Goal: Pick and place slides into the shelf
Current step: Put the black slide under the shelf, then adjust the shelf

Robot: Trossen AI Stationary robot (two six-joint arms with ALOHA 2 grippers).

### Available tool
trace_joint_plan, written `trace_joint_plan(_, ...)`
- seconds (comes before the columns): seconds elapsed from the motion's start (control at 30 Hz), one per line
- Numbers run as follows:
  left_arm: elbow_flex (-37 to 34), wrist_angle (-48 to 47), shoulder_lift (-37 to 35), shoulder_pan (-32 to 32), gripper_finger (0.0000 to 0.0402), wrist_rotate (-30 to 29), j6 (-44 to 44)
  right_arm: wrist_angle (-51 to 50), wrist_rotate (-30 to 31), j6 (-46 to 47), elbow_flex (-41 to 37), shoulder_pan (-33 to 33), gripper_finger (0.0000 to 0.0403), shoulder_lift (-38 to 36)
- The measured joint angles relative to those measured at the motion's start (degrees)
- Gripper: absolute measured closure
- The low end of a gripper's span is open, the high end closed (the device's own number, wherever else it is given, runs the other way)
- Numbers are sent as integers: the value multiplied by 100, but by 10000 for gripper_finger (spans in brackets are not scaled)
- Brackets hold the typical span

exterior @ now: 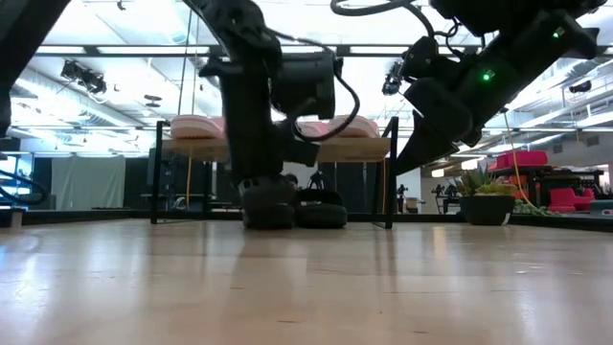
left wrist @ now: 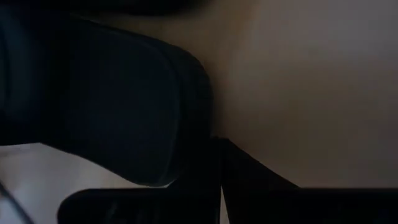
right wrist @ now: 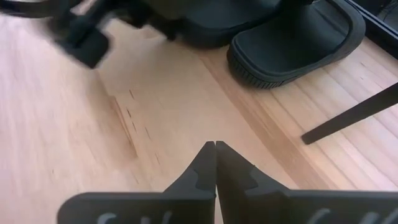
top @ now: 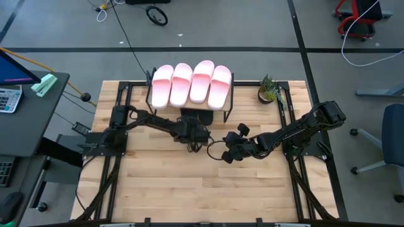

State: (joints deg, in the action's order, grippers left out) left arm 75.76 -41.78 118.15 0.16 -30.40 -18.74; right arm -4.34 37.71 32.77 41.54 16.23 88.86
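Note:
Four light pink slides (top: 191,85) lie side by side on top of the shelf (top: 230,101) at the table's far middle. Two black slides rest on the table by the shelf's near side: one (exterior: 321,211) stands free and also shows in the right wrist view (right wrist: 292,37), the other (exterior: 268,216) lies under my left gripper (top: 191,133). My left gripper points down at it with its fingers together. My right gripper (right wrist: 215,163) is shut and empty, above the bare table just right of the slides. My left gripper comes from above, pointing down, and its shut fingers (left wrist: 249,180) lie against the black slide (left wrist: 106,106), which fills the wrist view beside them. The slide rests on the table. The slide's dark bulk hides the exact place of contact.
A small potted plant (top: 268,91) stands at the table's far right, beside the shelf. The shelf's thin black leg (right wrist: 348,115) stands right of the free black slide. The near half of the wooden table (top: 202,189) is bare boards.

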Motion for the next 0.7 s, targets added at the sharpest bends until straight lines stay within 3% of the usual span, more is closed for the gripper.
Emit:
trace_joint_plan(0.3,-15,134,22,367,398,-176,5,0,2,-14,0,0,397,0)
trace_joint_plan(0.6,-10,-31,-360,-624,399,-144,-975,-56,125,-108,0,0,397,0)
trace_joint_plan(0.7,-10,-458,-584,-960,398,-438,-1451,-90,136,-109,0,0,398,0)
